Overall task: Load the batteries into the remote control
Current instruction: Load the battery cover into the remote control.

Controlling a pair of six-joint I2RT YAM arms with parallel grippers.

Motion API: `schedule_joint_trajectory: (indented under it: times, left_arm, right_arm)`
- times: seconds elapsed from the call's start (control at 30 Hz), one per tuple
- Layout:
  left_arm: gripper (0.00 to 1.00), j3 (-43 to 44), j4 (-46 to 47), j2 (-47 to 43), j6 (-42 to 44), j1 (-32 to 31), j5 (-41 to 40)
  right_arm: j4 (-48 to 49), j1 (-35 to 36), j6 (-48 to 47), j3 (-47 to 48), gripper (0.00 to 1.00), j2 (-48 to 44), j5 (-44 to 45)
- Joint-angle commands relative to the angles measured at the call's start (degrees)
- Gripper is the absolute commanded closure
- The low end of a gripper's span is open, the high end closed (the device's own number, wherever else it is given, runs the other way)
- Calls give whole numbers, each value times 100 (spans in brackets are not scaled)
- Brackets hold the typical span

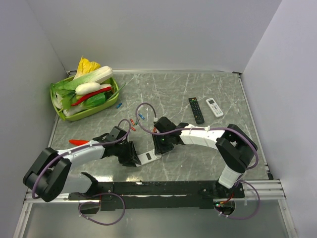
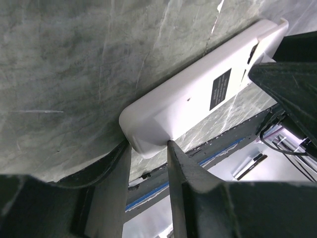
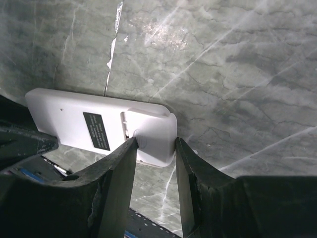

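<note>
Showed small white rectangular remote control back-up on grey marbled counter. Gripped at opposite ends by left claw and right claw.

Remote control between left hand, right hand

Soft, even overhead light fills the top view; the grey worktop carries a pale sheen toward the near edge, with only faint, short shadows. Both wrist views look dimmer: the dark fingers loom up close, blurred and underexposed, while the white remote control reads sharp and slightly glaring.
</note>
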Motion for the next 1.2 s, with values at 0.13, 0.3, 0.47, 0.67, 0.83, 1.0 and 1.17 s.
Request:
schedule_joint_trajectory:
  times: [0.13, 0.3, 0.47, 0.67, 0.83, 1.0, 1.17]
  left_arm:
    - [62, 510, 555, 198, 178, -38, -256]
    - [63, 545, 502, 198, 187, -38, -449]
    - [63, 562, 467, 233, 196, -30, -546]
    - [57, 685, 265, 110, 283, -30, -651]
    - [50, 756, 151, -74, 283, -30, -826]
    - [42, 800, 45, -206, 318, -30, -950]
    - [39, 826, -17, -224, 336, -21, -1003]
  right_arm:
    - [-818, 168, -847, 109, 57, 274, -558]
    - [-1064, 168, -1066, 267, 57, 353, -575]
    - [-1205, 168, -1164, 373, 57, 511, -619]
    - [-1073, 151, -1076, 337, 57, 389, -690]
    - [-1170, 133, -997, 496, 57, 213, -479]
    - [-1188, 107, -795, 549, 56, 2, -242]
    - [-1170, 89, -523, 488, 56, -60, -145]
